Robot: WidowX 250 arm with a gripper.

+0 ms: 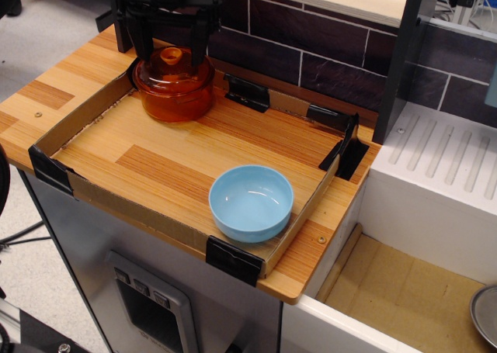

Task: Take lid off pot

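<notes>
The amber-orange glass pot (175,102) stands in the back left corner of the cardboard tray (116,203). The lid (185,70) sits on it, with its small orange knob (172,55) on top. My black gripper (172,49) hangs right over the lid. It is open, with one finger (144,43) to the left of the knob and the other to its right. The fingers reach down to about knob height and do not touch the knob. I cannot tell whether the tips touch the lid.
A light-blue bowl (251,202) sits at the tray's front right. A dark tiled wall (311,43) runs behind the tray. A white ribbed drainer (446,159) lies to the right, past a dark post (400,58). Black clips (247,93) hold the tray's corners.
</notes>
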